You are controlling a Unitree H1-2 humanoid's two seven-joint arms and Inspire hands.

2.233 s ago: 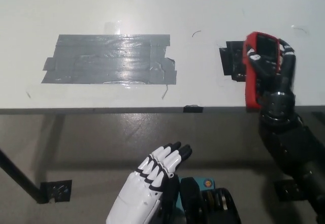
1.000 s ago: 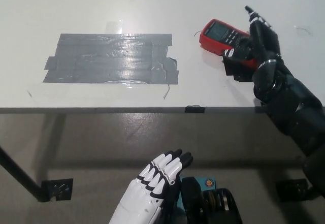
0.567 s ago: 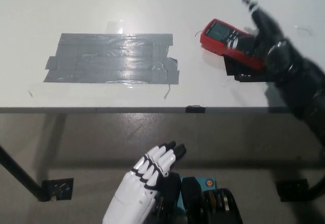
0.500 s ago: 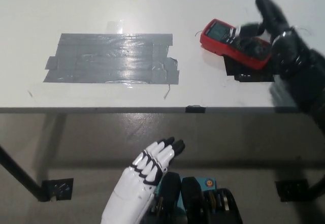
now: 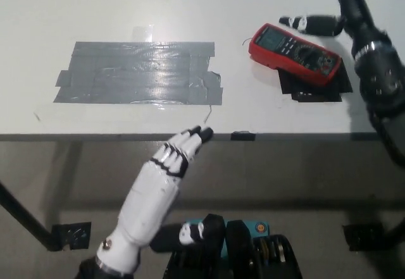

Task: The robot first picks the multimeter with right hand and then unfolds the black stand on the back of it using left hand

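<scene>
In the head view I see my right hand (image 5: 354, 19) spread wide open and holding nothing, just beyond the multimeter (image 5: 294, 54), fingers clear of it. The multimeter lies face up, far right on the table (image 5: 126, 13), partly over a black patch (image 5: 316, 89), its long axis running far-left to near-right with the display end at far-left. My left hand (image 5: 161, 181) is extended, fingers straight and close together, empty, tips at the table's near edge.

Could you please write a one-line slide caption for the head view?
Red multimeter lies face-up on the table; open right hand beside it, left hand reaching.

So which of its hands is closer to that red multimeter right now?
The right. The black right hand is just beyond the red multimeter, fingers apart, not touching. The white left hand is far off, at the table edge.
</scene>
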